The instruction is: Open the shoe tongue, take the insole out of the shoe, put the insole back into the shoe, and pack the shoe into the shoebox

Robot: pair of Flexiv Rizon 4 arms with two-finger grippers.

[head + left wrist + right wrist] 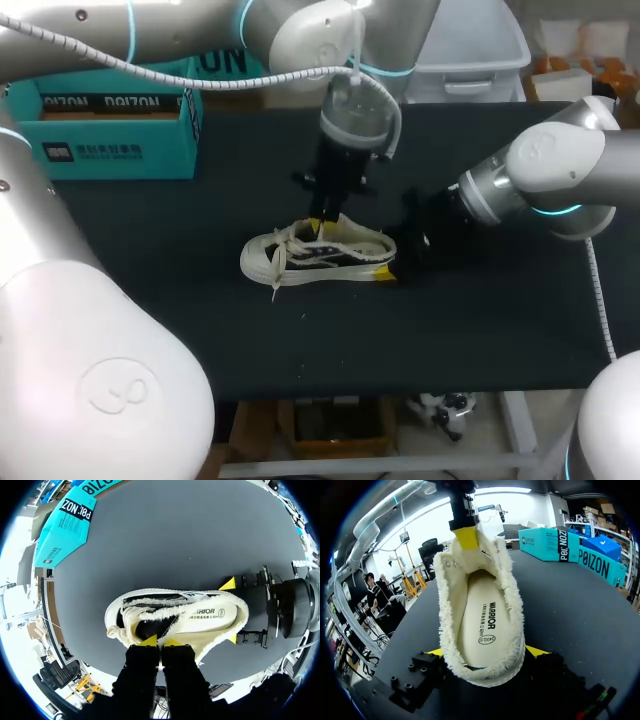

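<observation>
A cream low-top shoe [318,254] with a fleece lining lies on the black table [200,300], toe to the left. Its cream insole [481,630] lies inside. My left gripper [322,226] comes down from above onto the middle of the shoe and is shut on the fleecy tongue [470,560], tips together [161,641]. My right gripper [485,652] is at the heel, one yellow-tipped finger [229,584] pressed on each side of it. The teal shoebox [110,125] stands open at the back left.
A second teal box [600,562] lies behind the shoebox near the table's far edge. Bare black table lies in front of the shoe up to the near edge [400,385].
</observation>
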